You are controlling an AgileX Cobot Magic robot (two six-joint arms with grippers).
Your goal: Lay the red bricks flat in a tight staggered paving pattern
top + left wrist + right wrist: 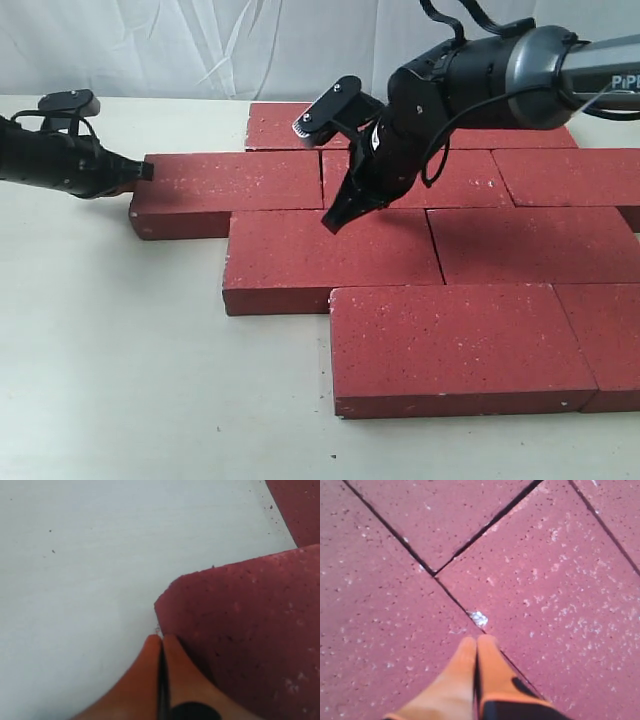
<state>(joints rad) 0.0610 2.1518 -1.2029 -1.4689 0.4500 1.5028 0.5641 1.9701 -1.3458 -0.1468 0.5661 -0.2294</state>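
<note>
Two grippers, both empty, jaws fully closed. Left gripper: tips against left end of leftmost dark red rough rectangular paving brick, flat on white table. Right of that brick: other red bricks flat in staggered rows, seams narrow. Right gripper: tips over seam just right of leftmost brick, contact unclear. Step judged: tightening joints. Next move calls for gentle rightward push on leftmost brick. Count: eight bricks visible; rear row partly hidden.

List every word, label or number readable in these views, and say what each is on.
"PiP": white letters on the grey link of the right arm, exterior view; the rest is cut off at the picture's edge.
No other text: the red bricks carry none, and neither wrist view shows any.
</note>
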